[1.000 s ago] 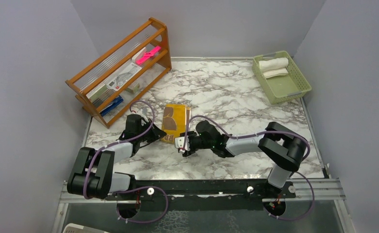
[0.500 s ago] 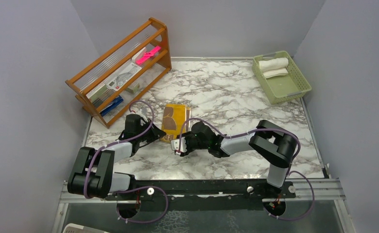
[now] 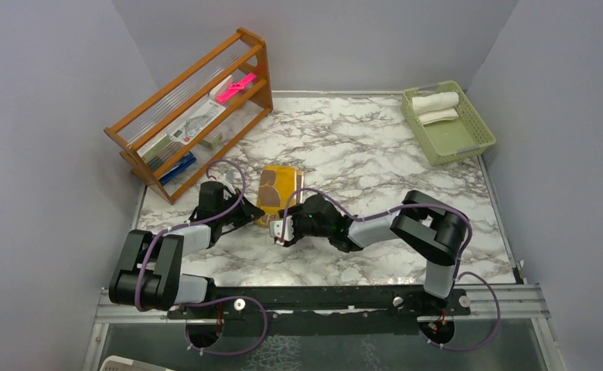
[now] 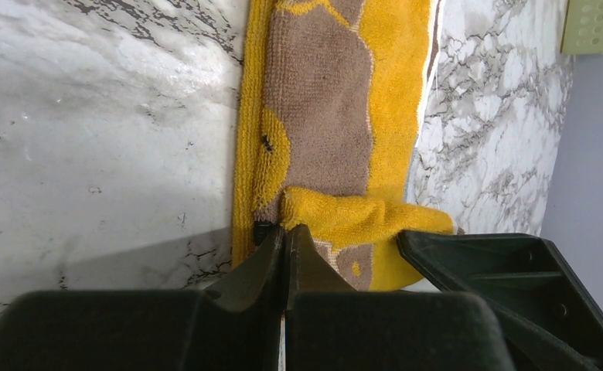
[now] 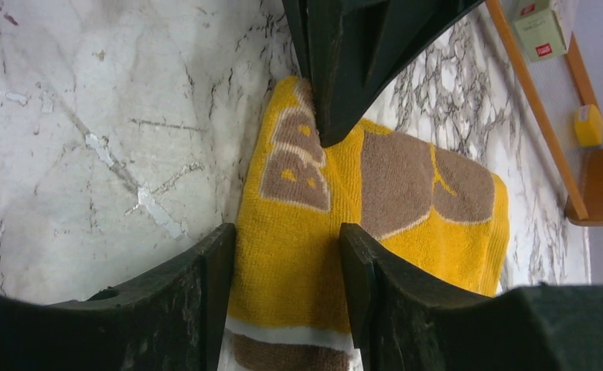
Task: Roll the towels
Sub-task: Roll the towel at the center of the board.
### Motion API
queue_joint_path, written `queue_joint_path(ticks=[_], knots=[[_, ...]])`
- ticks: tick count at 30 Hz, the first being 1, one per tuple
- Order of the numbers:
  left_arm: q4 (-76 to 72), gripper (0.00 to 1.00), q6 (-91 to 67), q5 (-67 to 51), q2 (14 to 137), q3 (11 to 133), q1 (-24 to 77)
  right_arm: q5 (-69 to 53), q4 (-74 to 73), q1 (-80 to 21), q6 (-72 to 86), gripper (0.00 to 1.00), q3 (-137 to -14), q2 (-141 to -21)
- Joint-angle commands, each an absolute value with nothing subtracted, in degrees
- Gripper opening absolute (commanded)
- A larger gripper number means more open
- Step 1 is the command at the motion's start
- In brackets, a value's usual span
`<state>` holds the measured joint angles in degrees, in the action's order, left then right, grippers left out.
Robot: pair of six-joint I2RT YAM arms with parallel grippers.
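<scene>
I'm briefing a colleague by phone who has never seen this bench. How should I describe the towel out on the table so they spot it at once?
On the marble table, look near the left, just in front of the wooden rack. A yellow towel lies there with brown cartoon patches; the only other towels are white, in the green basket far right.
</scene>
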<state>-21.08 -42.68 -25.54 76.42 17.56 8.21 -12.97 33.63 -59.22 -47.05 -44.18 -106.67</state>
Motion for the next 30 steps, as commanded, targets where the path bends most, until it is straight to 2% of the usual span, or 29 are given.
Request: queue_joint_path(ticks=[1, 7, 9, 10, 12, 16, 19, 21, 22, 24, 25, 30], knots=[[-20.4, 0.00, -40.8, -26.3, 77.8, 18.3, 7.7, -11.4, 35.7, -60.5, -47.8, 0.53, -46.9, -108.3], [-20.4, 0.00, -40.7, -26.5, 77.7, 18.4, 7.6, -12.1, 31.5, -60.5, -46.6, 0.47, -48.5, -108.9], [-20.4, 0.00, -40.7, -26.6, 77.5, 18.4, 7.4, -12.9, 28.5, -60.5, -45.9, 0.31, -49.5, -108.9], [-20.4, 0.00, -40.7, -26.7, 77.4, 18.4, 7.3, -13.4, 26.1, -60.5, -45.6, 0.27, -50.3, -108.9], [-20.4, 0.00, -40.7, -26.8, 77.0, 18.5, 7.1, -14.1, 22.4, -60.5, -44.5, 0.22, -51.3, -108.9], [-20.4, 0.00, -40.6, -27.1, 77.2, 18.7, 6.9, -14.7, 20.6, -60.6, -42.4, 0.19, -51.0, -108.5], [-20.4, 0.00, -40.6, -27.4, 77.3, 18.6, 6.6, -15.0, 17.8, -60.4, -40.3, 0.03, -52.3, -108.8], [-20.3, 0.00, -40.8, -27.8, 76.9, 18.6, 6.0, -16.4, 15.1, -60.2, -38.3, 0.01, -53.9, -108.9], [-20.3, 0.06, -40.9, -28.1, 76.3, 18.7, 5.5, -17.7, 14.0, -59.9, -36.9, 0.01, -54.5, -108.6], [-20.1, 0.28, -41.4, -28.6, 74.3, 18.9, 4.5, -21.0, 13.1, -58.8, -33.8, 0.01, -55.4, -107.6], [-19.6, 0.32, -41.7, -28.1, 72.8, 19.2, 4.0, -22.9, 13.0, -58.1, -31.9, 0.01, -55.5, -107.0], [-11.7, 0.35, -42.0, -22.1, 63.6, 22.7, 2.7, -36.8, 10.6, -52.8, -21.3, 0.01, -58.0, -105.2]])
